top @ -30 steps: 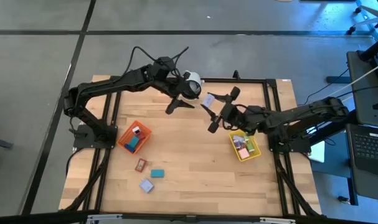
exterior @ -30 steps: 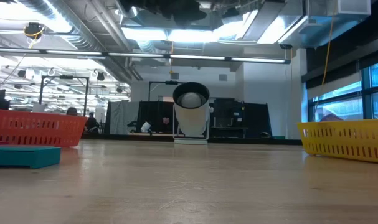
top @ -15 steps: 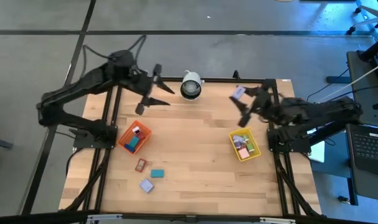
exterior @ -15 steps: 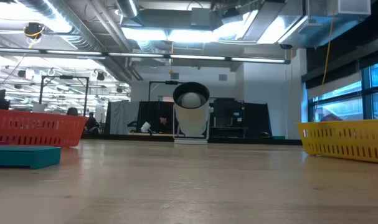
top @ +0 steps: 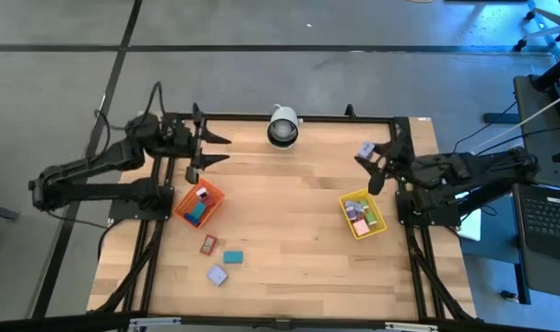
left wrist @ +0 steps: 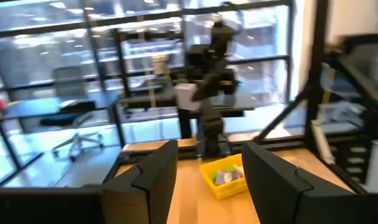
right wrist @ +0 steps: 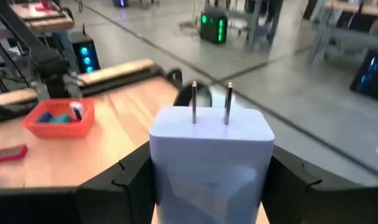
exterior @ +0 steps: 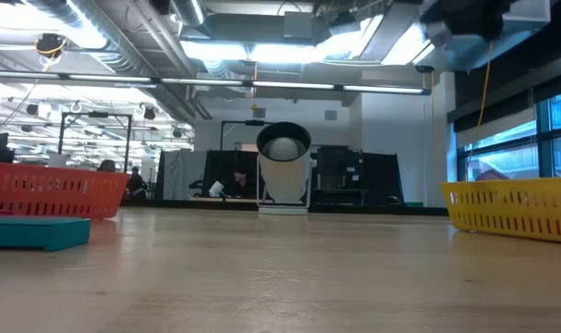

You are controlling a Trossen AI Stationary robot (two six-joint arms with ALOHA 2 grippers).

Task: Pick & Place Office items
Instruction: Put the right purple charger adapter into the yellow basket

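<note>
The wooden table stands on a grey concrete floor, with an open workshop visible beyond it.

Progress: partial. The orange tray and the yellow tray each hold several small office items. Three remain loose on the table near the orange tray: a red block, a teal block and a lavender block.

A lavender wall charger, prongs pointing away from the wrist, is pinched in the right gripper, raised just beyond the yellow tray at the table's right edge.

The left gripper is empty, fingers spread, pulled to the far left corner, with the arm folded outward.
</note>
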